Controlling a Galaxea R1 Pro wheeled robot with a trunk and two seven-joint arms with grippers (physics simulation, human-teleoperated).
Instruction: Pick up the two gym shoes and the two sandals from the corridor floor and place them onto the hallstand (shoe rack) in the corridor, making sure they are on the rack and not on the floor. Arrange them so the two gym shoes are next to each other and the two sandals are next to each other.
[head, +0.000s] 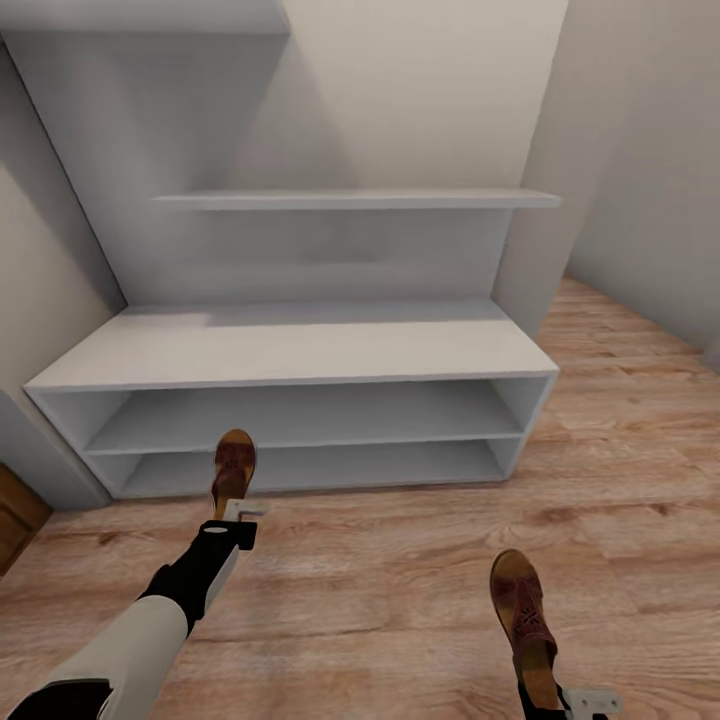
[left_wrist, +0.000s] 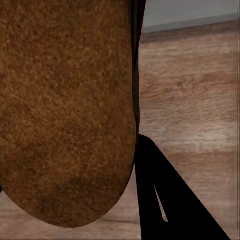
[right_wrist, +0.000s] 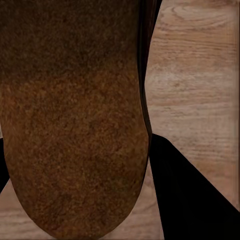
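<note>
Though unlabelled, gripped sandals (head: 234, 465)

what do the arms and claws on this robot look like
The left arm has a cream-white forearm shell, then a black wrist section. The left claw ends in pale grey, flat bracket-like metal pieces. The right claw shows the same pale grey bracket on a black base. No cables or markings are visible.

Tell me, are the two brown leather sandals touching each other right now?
Apart. The head view shows one brown leather sandal held near the light grey shoe rack and the other sandal far across bare wood floor.
</note>
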